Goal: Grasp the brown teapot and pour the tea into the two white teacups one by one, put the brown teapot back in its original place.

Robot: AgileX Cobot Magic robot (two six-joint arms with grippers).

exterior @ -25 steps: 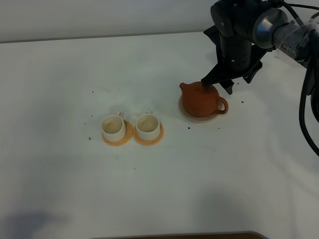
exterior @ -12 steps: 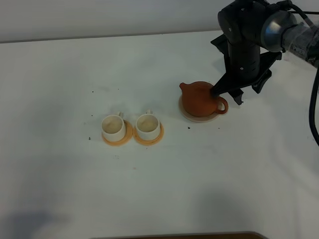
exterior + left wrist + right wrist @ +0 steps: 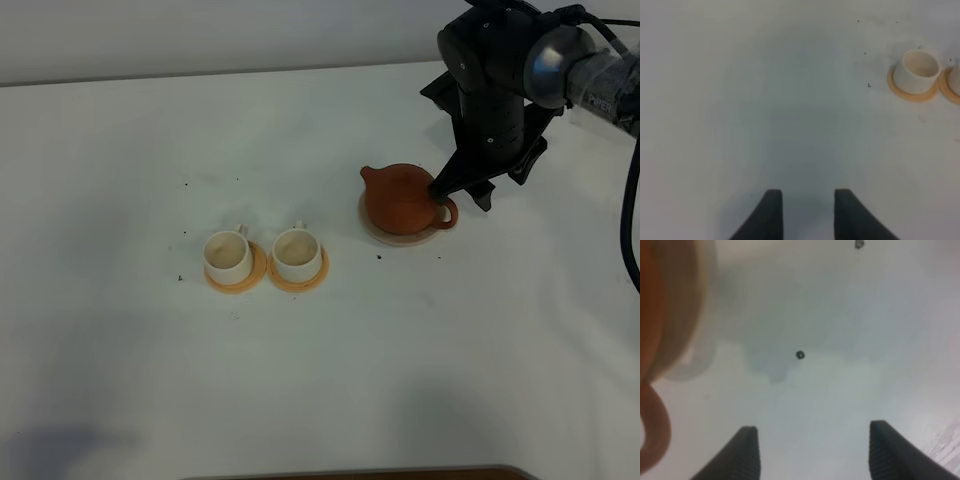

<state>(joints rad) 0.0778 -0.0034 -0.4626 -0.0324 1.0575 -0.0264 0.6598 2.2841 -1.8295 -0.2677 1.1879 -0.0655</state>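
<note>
The left claw (image 3: 807,216) hangs over the bare white desk (image 3: 320,390). Its two dark fingers stand a narrow gap apart with nothing between them. Well ahead of it and off to one side are two white teacups, the left teacup (image 3: 227,252) and the right teacup (image 3: 297,252). They stand side by side, each on its own orange coaster, two coasters in all: the left coaster (image 3: 256,271) and the right coaster (image 3: 319,270). Both cups show pale insides. A few dark specks (image 3: 180,277) dot the desk around them.

Far beyond the cups from that claw sits the one brown teapot (image 3: 398,200), upright with its lid on, on the single pale beige coaster (image 3: 398,238). Its spout points toward the cups and its loop handle (image 3: 652,432) toward the right claw (image 3: 460,194). That claw is spread wide and grips nothing. The right wrist view shows only desk between its fingers, and the handle lies just outside one finger (image 3: 742,455), close beside it.

Pale lettering (image 3: 598,100) on the right arm is too small to read.
</note>
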